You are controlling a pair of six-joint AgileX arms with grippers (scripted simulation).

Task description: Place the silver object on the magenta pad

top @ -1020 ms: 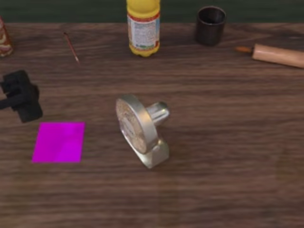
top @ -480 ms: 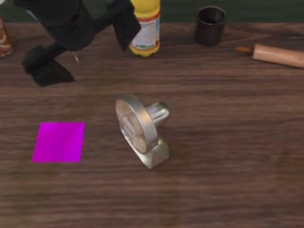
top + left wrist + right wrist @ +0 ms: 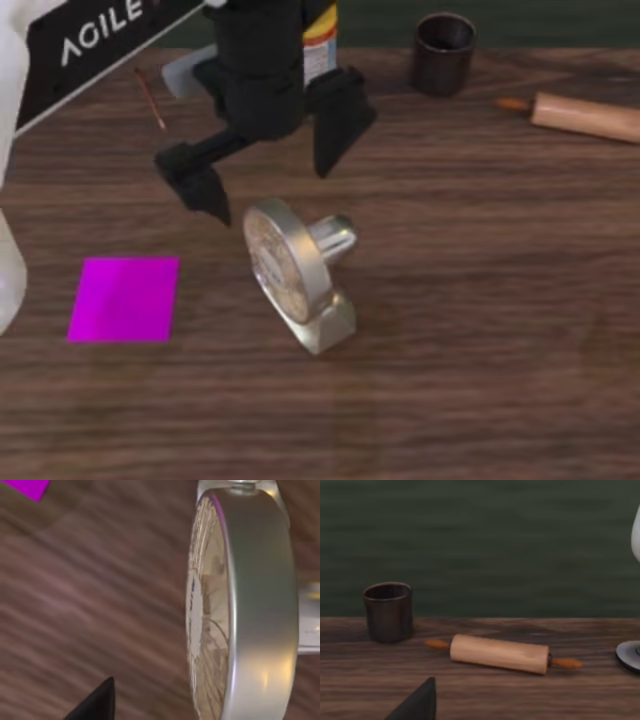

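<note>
The silver object [image 3: 296, 275] stands on its edge near the table's middle, its speckled beige face turned left and its knob pointing right. The magenta pad [image 3: 124, 299] lies flat to its left. My left gripper [image 3: 272, 158] hovers open just behind the disc's far rim, one finger on each side and touching nothing. The left wrist view shows the disc [image 3: 250, 605] close up, one dark fingertip [image 3: 101, 703] and a corner of the pad [image 3: 27, 486]. My right arm is out of the top view; its wrist view shows one fingertip [image 3: 422, 702], its partner beyond the frame.
A yellow bottle [image 3: 322, 48] stands at the back, half hidden by the left arm. A dark cup [image 3: 443, 52] and a wooden rolling pin [image 3: 584, 115] lie at the back right. A thin stick [image 3: 150, 98] lies at the back left.
My left arm has swung in from the left edge, across the back of the table, to just behind the silver object. The gripper stays open. The object and pad have not moved.
</note>
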